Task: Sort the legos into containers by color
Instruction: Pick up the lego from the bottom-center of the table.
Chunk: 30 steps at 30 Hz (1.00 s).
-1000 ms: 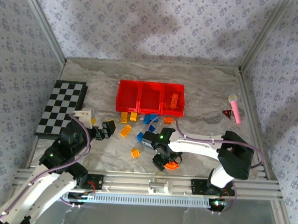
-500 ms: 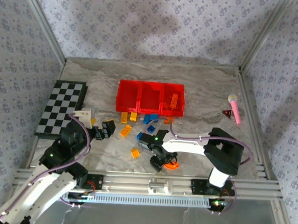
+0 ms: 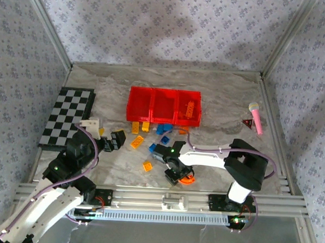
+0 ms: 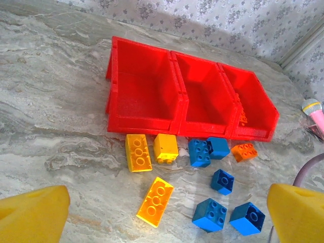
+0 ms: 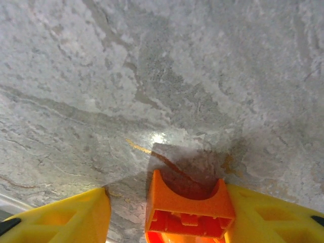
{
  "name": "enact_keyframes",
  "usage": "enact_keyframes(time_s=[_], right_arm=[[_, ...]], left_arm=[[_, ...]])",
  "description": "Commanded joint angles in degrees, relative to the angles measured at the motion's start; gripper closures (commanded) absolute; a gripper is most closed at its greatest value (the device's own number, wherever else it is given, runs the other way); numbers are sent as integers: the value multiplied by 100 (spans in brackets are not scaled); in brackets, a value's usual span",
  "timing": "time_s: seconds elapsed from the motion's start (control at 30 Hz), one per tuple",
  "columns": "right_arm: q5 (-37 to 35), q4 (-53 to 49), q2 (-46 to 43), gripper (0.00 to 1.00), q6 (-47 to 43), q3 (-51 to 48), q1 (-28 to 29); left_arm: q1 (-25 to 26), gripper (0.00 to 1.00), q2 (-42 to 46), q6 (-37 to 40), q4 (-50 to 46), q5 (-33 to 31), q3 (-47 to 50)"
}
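Three joined red plastic bins [image 4: 147, 91] sit at upper centre. Below them, on the grey marbled surface [image 4: 55, 116], lie five blue bricks [image 4: 199, 152], four yellow bricks [image 4: 137, 152] and one orange brick [image 4: 243, 151]. The right tool [image 3: 177, 175], fingers spread, straddles one orange curved arch [image 5: 190, 205]. The left tool [image 3: 113, 140] hangs spread wide.

Three bright red rectangular plastic bins [image 4: 144, 121], joined in a row. Five small blue plastic bricks [image 4: 209, 214], counted from the left wrist view. Four yellow-orange plastic bricks [image 3: 137, 142], counted from the top view. Three orange plastic pieces: one small brick [image 4: 243, 151], one oblong brick [image 3: 190, 109] inside a bin, one curved arch [image 5: 190, 205]. One pink cylinder [image 3: 255, 116]. One black-and-white checkered board [image 3: 69, 116]. One small dark red triangular object [image 3: 247, 123].
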<state>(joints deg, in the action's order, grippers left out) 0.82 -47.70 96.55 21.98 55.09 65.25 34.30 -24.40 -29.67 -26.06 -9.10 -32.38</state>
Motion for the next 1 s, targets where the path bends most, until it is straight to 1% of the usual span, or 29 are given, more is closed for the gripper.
enact_keyframes(time_s=[0.0,0.17,0.23,0.37,0.47,0.57,0.67,0.8,0.87,0.97], right_arm=[[-168,3,285,46,188,-432,-52],[-365,-45,276,57,246,-458,-92],[-645,-86,285,60,269,-387,-85],[-727,-275,286,72,337,-242,-74],[-918,-525,106,76,351,-3,-113],[-1118,-720,-186,76,250,311,-252],[-1241,-684,-471,76,88,631,-634],[-1210,-450,-837,79,-159,1195,-1424],[-1045,-236,-963,80,-289,1602,-1871],[-539,130,-995,80,-461,2068,-2559]], left_arm=[[50,0,58,-21,-132,-133,-102],[48,0,58,-30,-143,-167,-95],[41,0,59,-38,-129,-188,-87],[47,0,50,-30,-118,-213,-89],[44,0,48,-21,-122,-215,-102],[47,0,33,-47,-152,-305,-85],[49,0,-54,-48,-96,-364,-44],[44,0,-269,-48,-36,-287,-66],[45,0,-348,-27,-12,-255,-84],[53,0,-411,13,-4,-271,-102]])
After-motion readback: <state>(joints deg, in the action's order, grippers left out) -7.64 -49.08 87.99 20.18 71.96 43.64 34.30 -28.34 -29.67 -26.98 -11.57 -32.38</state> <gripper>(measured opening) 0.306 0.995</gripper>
